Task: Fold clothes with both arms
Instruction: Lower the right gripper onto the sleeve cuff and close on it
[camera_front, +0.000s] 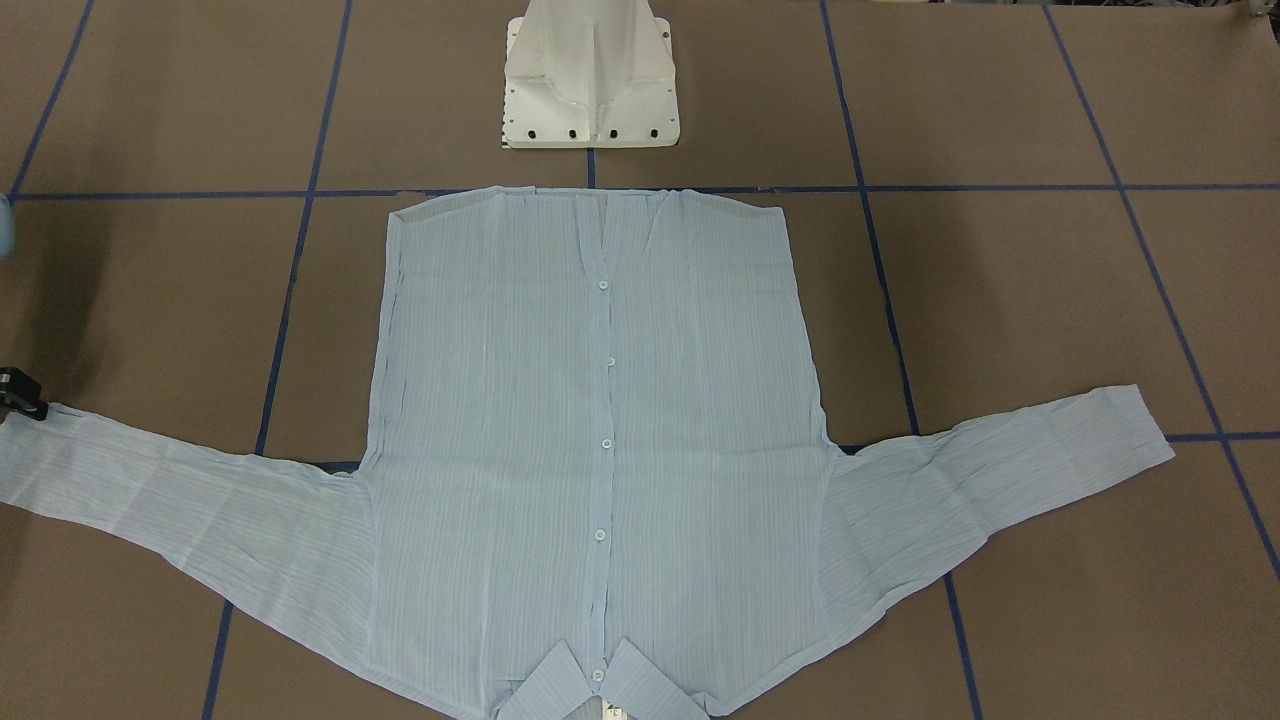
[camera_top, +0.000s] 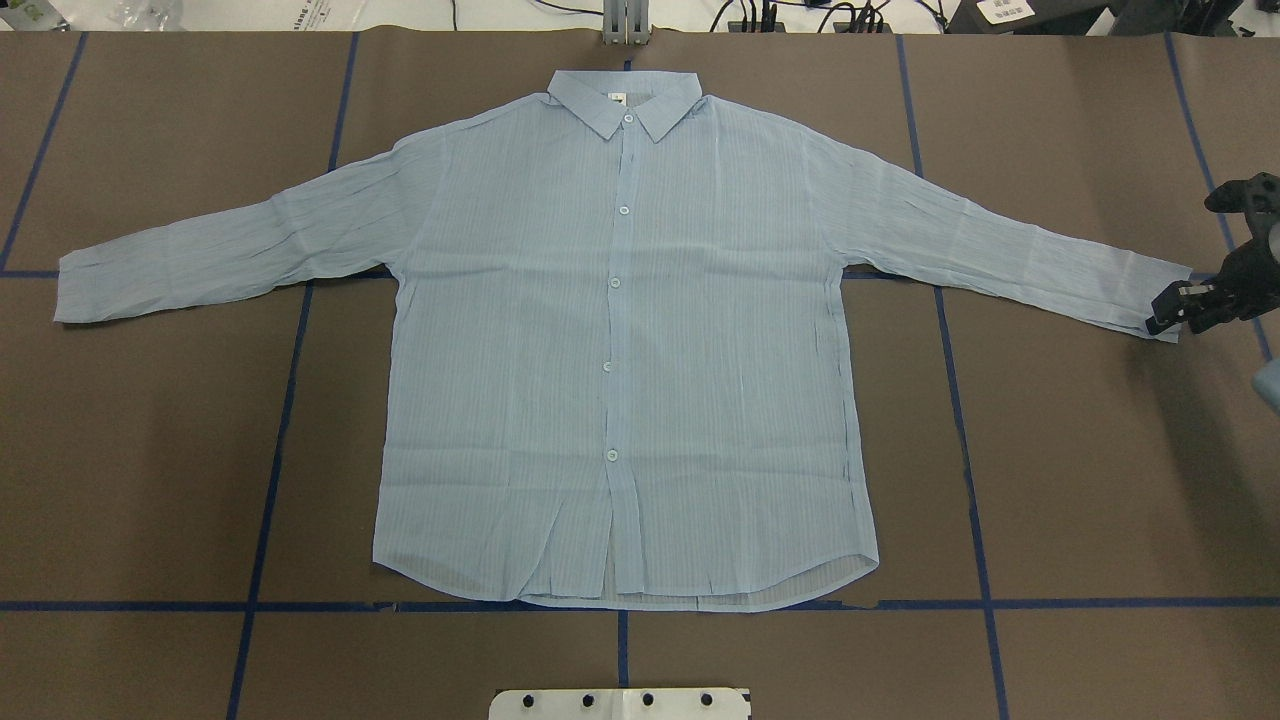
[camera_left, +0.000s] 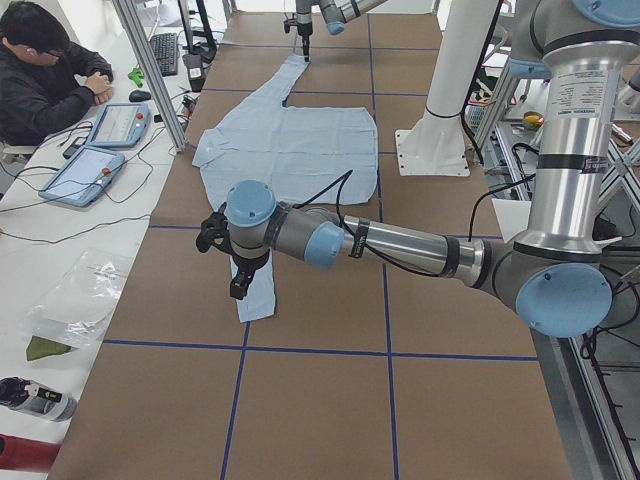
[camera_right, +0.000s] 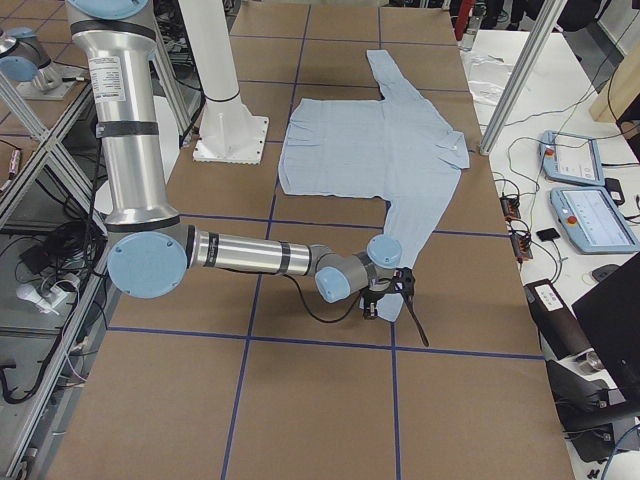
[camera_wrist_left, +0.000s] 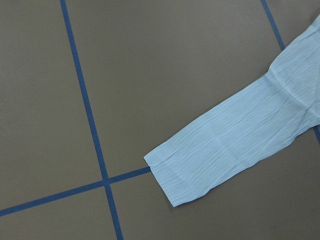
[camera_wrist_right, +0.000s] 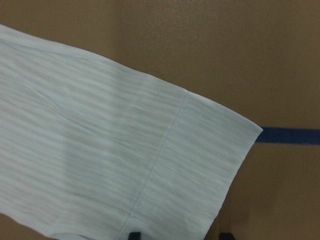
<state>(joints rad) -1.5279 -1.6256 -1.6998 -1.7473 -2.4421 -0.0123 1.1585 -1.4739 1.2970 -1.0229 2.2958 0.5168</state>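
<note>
The pale-blue striped shirt (camera_top: 620, 330) lies flat and buttoned on the brown table, collar at the far side and both sleeves spread out. My right gripper (camera_top: 1172, 310) is low at the end of the right sleeve's cuff (camera_wrist_right: 200, 165). In the right wrist view its two dark fingertips (camera_wrist_right: 134, 235) stand apart at the cuff's edge, so it is open. My left gripper (camera_left: 238, 285) hovers over the left sleeve's cuff (camera_wrist_left: 180, 175), which lies flat below it. I cannot tell whether the left gripper is open or shut.
The white pedestal base (camera_top: 620, 703) stands at the table's near edge, just below the shirt's hem. Blue tape lines (camera_top: 270, 450) cross the brown table. A person (camera_left: 40, 80) sits at a side desk with teach pendants (camera_left: 100, 150).
</note>
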